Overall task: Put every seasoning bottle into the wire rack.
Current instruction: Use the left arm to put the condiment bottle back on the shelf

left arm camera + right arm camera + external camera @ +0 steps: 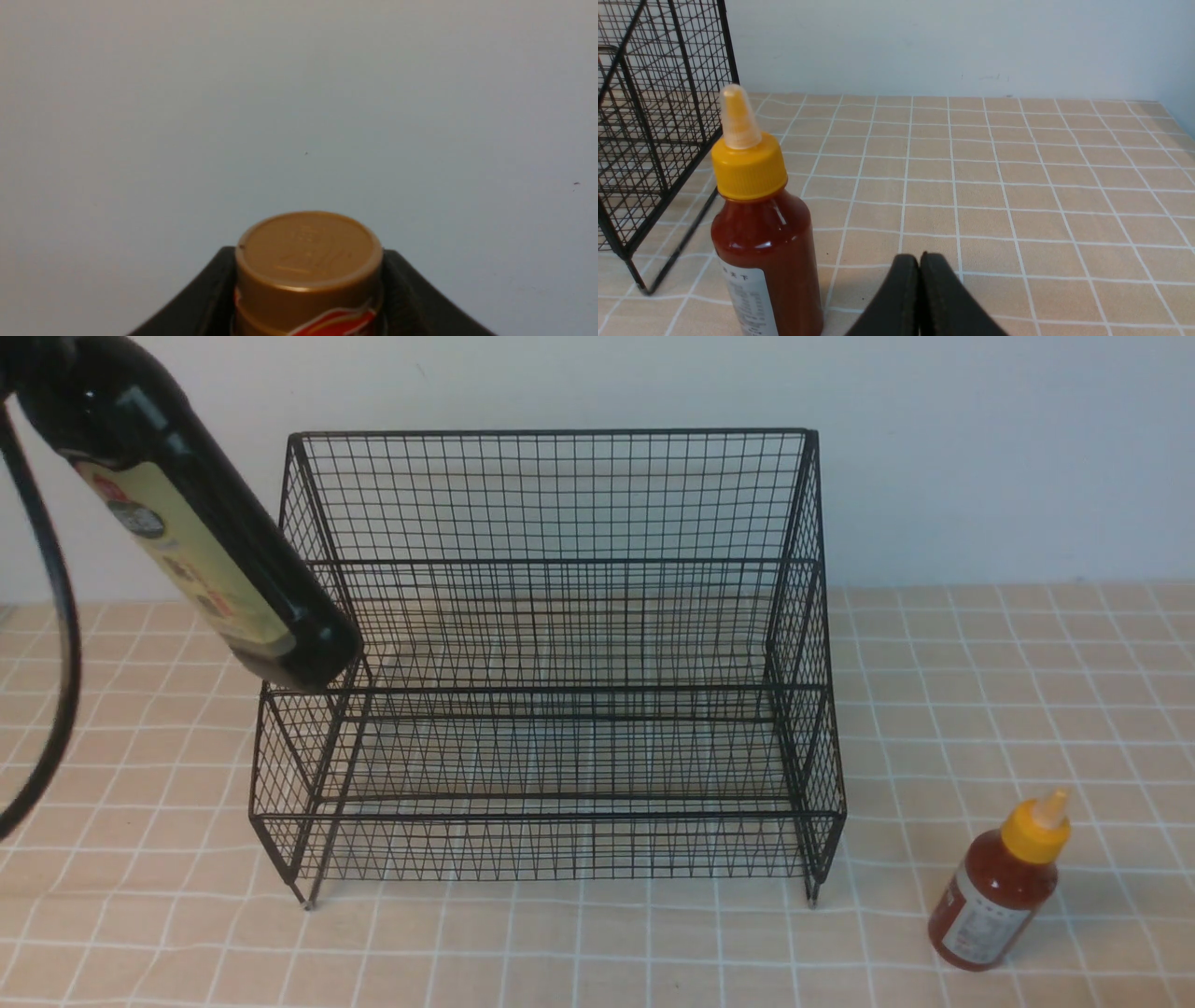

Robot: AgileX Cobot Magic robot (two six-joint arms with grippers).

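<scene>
The left gripper (pixel 308 255) has its black jaws pinching the neck of the dark bottle (pixel 201 537), one jaw on each side of the gold cap (pixel 308 252). The bottle hangs tilted below those jaws in the air. Its base is at the left side wall of the wire rack (pixel 560 504), about level with the middle step; whether it touches the wire cannot be told. A dark cable (pixel 58 616) loops down beside it. The right gripper (pixel 920 262) has its jaws pressed together with nothing between them, low over the checked tablecloth (pixel 1027 663). The small red sauce bottle (pixel 766 242) stands upright just beside those closed tips, between them and the rack's near corner, outside the rack.
</scene>
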